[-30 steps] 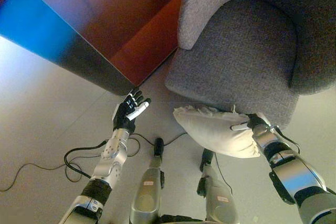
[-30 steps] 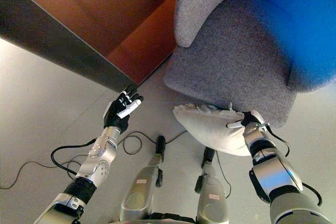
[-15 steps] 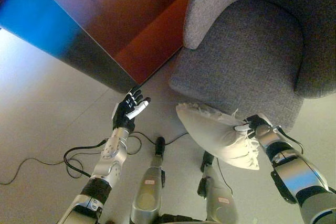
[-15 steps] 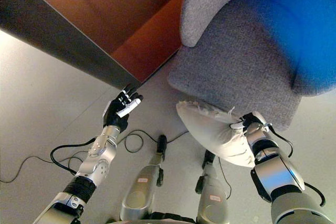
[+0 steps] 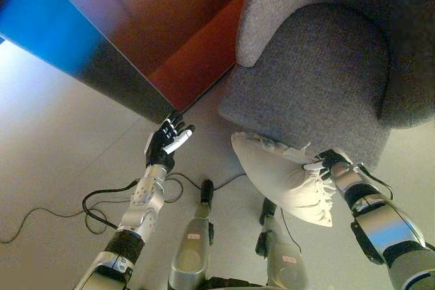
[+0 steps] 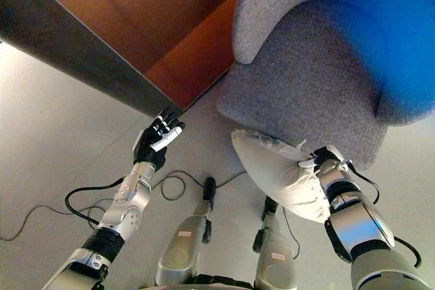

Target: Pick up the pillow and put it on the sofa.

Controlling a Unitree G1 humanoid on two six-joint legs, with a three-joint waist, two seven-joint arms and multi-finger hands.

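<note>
Left hand (image 5: 166,146) idle over the floor, fingers spread, holding nothing. Pillow (image 5: 282,176) hangs just before the sofa (image 5: 319,66) seat's front edge, off the floor. Right hand (image 5: 328,162) clamps its upper edge, likely to swing it onto the seat.

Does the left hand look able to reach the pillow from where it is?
Probably yes: the left hand hangs open over bare floor, nothing between it and the pillow, which the right hand grips.
</note>
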